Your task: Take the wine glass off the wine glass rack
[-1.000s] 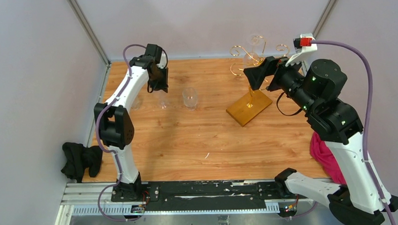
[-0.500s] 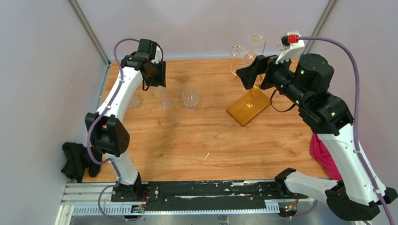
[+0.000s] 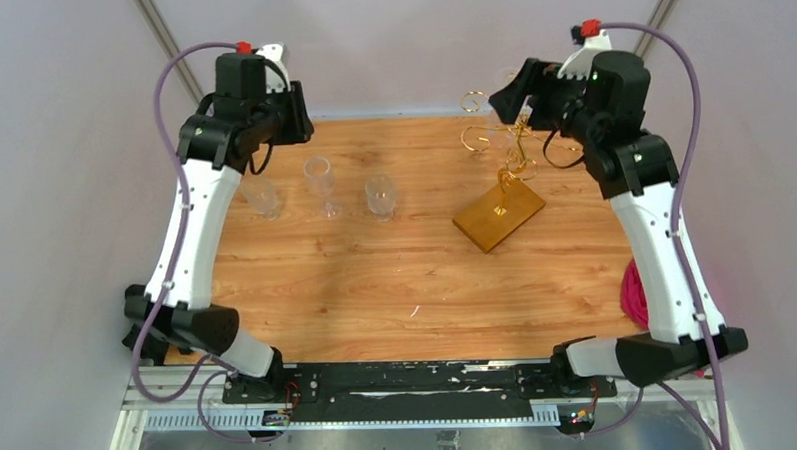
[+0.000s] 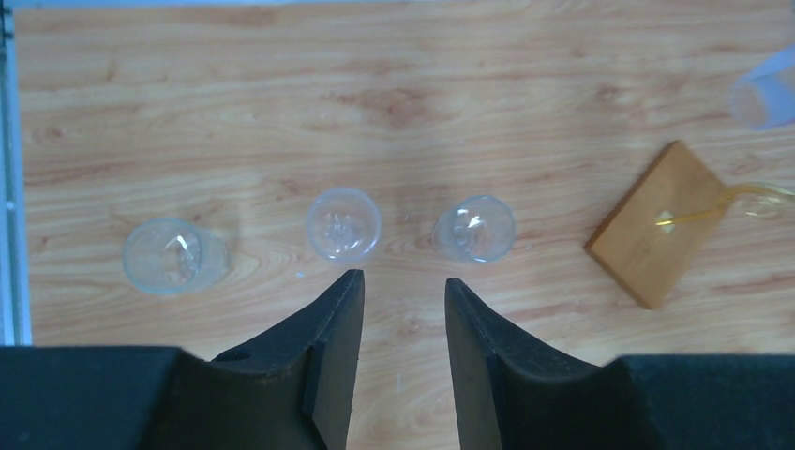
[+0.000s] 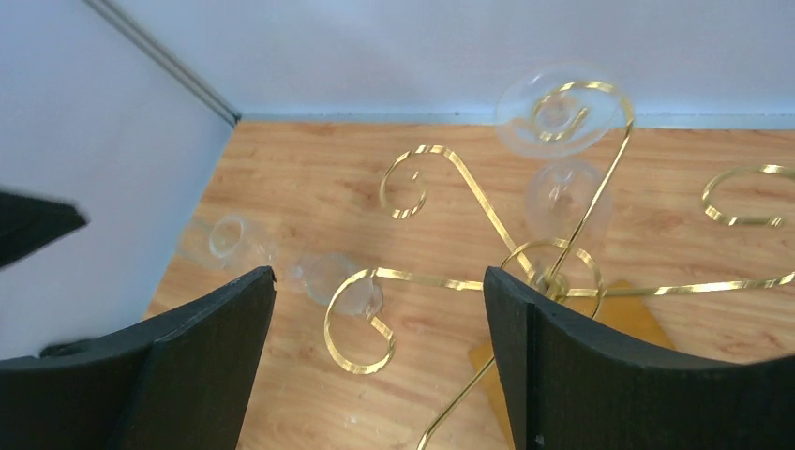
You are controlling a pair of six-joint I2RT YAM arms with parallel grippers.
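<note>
Right gripper (image 5: 378, 277) gaped wide at the wine glass rack (image 5: 551, 277); left gripper (image 4: 403, 279) stood parted; the hanging wine glass (image 5: 564, 202) was faint.

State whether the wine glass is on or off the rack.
On. The wine glass hangs upside down, foot in a curled arm of the wine glass rack; the open right gripper is not touching it.
</note>
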